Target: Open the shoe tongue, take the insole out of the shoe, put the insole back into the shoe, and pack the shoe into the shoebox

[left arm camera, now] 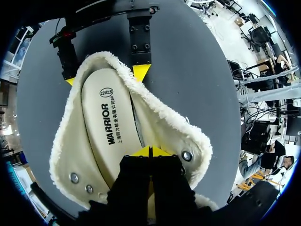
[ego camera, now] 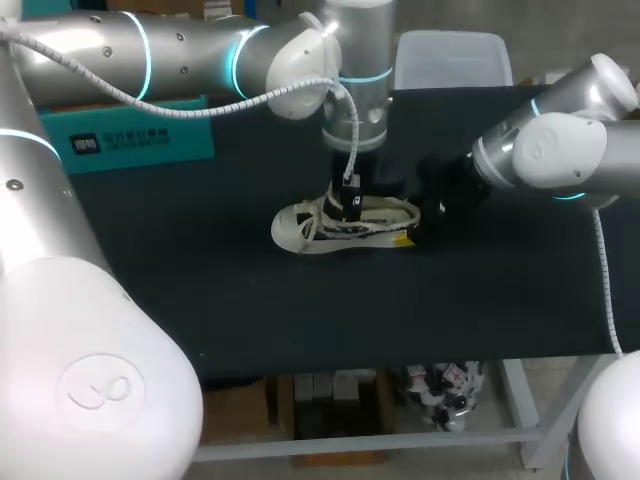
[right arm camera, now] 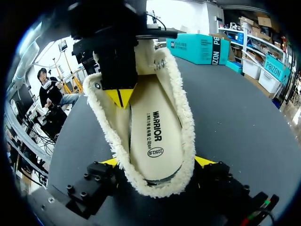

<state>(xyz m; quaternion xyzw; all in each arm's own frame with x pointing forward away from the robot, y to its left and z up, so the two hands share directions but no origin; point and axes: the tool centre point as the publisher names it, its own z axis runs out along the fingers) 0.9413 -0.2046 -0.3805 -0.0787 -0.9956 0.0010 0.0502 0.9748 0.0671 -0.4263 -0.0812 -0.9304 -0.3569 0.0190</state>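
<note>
A white shoe [ego camera: 305, 230] with a fleece lining lies on the black table [ego camera: 200, 280], toe toward my left. Its white printed insole [left arm camera: 106, 122] lies flat inside. My left gripper [ego camera: 350, 212] comes straight down into the shoe's opening. Its yellow tips [left arm camera: 149, 151] are shut together and hover beside the front of the insole [right arm camera: 155, 136]; I cannot tell whether they pinch anything. My right gripper [right arm camera: 157, 162] straddles the heel, one wide-set finger [right arm camera: 204, 161] pressed against each side of the fleece collar [right arm camera: 181, 103]. The left wrist view shows that right gripper [left arm camera: 106, 75] at the heel too.
A teal shoebox [ego camera: 130, 145] stands at the back left of the table, also seen beyond the shoe as a teal box [right arm camera: 200, 47]. A translucent white bin [ego camera: 450, 60] sits at the back edge. Bare black table surrounds the shoe toward the front.
</note>
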